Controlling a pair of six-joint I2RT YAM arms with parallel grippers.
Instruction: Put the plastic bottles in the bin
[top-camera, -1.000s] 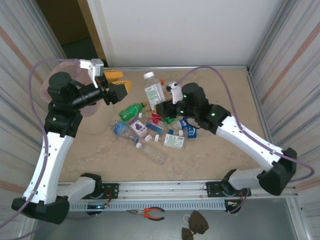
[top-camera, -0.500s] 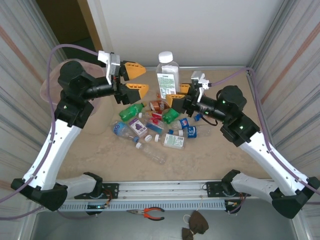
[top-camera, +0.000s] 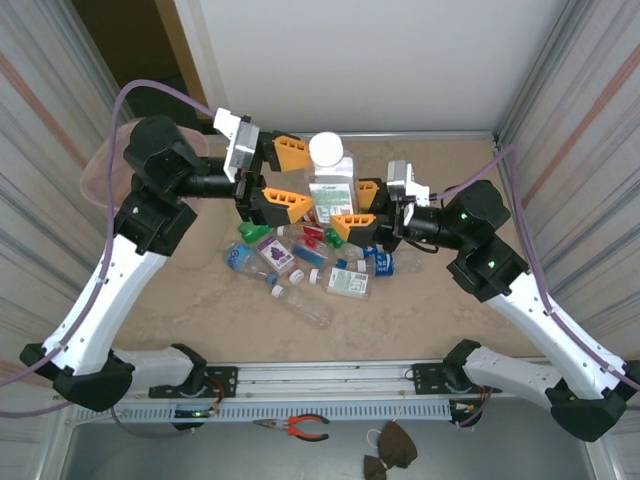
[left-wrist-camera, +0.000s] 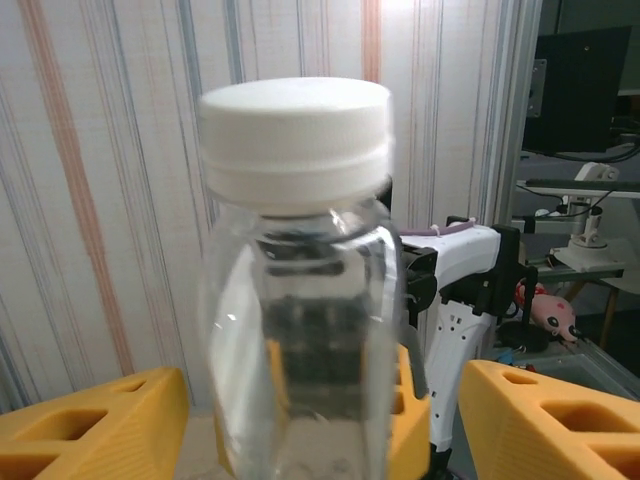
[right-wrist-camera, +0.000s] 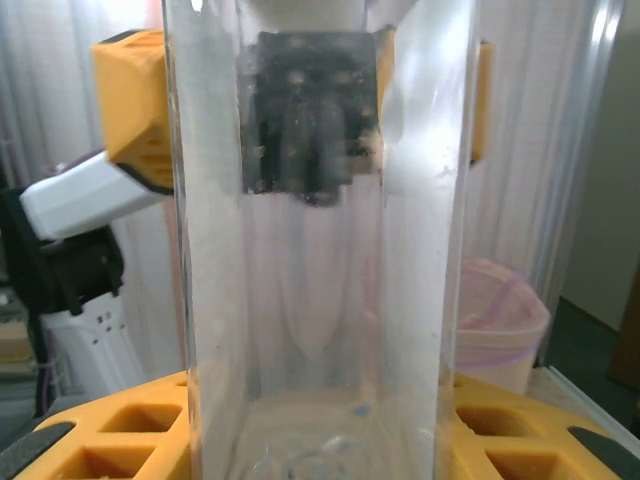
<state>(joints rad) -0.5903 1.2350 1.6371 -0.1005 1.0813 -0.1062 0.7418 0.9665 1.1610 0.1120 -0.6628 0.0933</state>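
Left gripper (top-camera: 300, 178) now straddling white-capped bottle (top-camera: 328, 185), jaws apart (right gripper (top-camera: 350, 205) clamps it)

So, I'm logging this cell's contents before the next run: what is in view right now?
held bottle: one, clear with a white cap and a green-and-white label, upright above the pile.
loose bottles: roughly a dozen, exact count unclear, green or clear with blue, red or purple labels, piled mid-table.
bin: one, lined with a pink bag, far left behind the left arm.
pliers: one, red-handled, on the near ledge.
dark brown object: one, right of the pliers; cannot tell what it is.
table: one, beige.
left gripper: orange fingers, open, one on each side of the held bottle.
right gripper: orange fingers, shut on the held bottle.
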